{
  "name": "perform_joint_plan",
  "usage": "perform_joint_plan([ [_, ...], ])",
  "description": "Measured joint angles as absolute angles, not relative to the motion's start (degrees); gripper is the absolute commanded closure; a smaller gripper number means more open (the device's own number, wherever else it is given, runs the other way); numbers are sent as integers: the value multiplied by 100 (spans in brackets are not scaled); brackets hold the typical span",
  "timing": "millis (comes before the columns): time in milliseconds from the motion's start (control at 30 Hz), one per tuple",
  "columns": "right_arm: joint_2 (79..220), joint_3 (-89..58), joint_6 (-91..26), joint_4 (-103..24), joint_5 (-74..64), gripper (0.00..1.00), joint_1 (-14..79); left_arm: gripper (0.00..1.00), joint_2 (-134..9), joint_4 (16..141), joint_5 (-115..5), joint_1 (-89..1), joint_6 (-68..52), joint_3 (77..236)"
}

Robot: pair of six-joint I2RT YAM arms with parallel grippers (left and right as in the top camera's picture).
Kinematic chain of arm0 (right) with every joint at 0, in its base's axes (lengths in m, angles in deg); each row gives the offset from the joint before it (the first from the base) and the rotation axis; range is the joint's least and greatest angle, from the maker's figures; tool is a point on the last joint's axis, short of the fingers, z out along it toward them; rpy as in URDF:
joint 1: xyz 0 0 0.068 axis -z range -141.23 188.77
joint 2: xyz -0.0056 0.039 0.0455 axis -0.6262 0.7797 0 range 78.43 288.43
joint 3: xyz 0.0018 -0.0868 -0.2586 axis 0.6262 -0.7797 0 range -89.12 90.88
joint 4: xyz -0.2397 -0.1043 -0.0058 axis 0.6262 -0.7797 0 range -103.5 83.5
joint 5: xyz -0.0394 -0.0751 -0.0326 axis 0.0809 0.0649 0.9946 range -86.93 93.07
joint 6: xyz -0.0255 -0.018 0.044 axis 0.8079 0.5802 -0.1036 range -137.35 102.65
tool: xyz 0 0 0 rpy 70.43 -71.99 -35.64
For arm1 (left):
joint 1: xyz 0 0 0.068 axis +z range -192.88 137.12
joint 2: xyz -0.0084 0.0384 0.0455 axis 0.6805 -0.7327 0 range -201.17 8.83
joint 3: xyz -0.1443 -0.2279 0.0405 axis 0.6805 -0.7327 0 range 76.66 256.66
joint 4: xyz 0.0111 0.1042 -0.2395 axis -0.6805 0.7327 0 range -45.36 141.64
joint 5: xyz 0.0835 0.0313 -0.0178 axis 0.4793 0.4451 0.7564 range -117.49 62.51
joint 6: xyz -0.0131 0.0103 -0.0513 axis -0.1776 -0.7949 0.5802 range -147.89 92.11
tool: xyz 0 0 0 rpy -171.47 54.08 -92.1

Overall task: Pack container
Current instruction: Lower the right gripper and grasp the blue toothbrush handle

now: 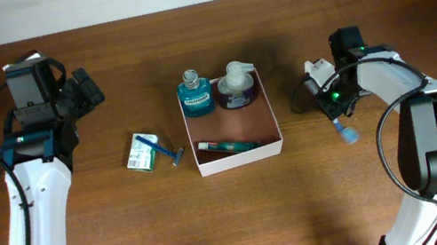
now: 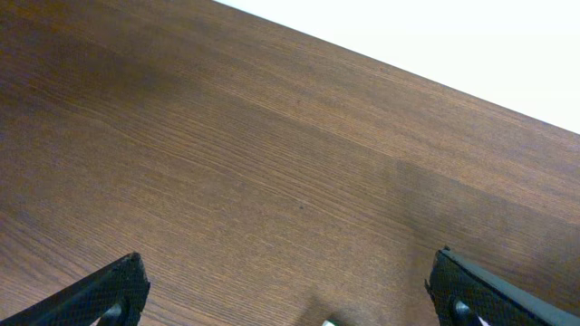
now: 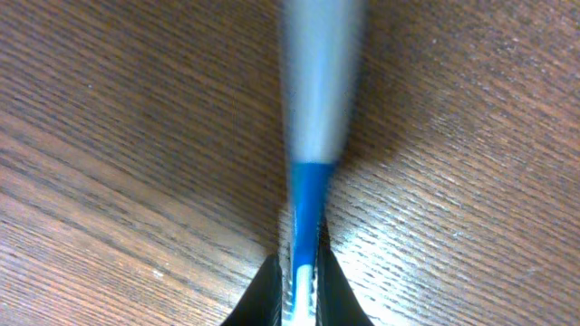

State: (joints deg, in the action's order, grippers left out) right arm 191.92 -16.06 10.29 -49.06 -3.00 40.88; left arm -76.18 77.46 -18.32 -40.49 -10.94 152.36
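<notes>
The right tool (image 3: 299, 282) is clamped on a thin blue handle (image 3: 306, 195) low over the surface (image 3: 136, 136). The left tool (image 2: 290, 299) has its jaws wide apart. The container (image 1: 239, 157) sits between the arms. Advice: lift level and clear the container's wall before lowering.

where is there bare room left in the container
In the container, the middle strip is bare, between the teal tube by the front wall and the blue bottle and pump bottle, which crowd the back.
</notes>
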Motion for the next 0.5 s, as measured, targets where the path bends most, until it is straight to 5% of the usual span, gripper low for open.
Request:
perform_joint_plan([
  [500,19256,-1090,784,-6078,-505,96,4088,1,-7618,7748,-1832,-4049,-1094,15236],
])
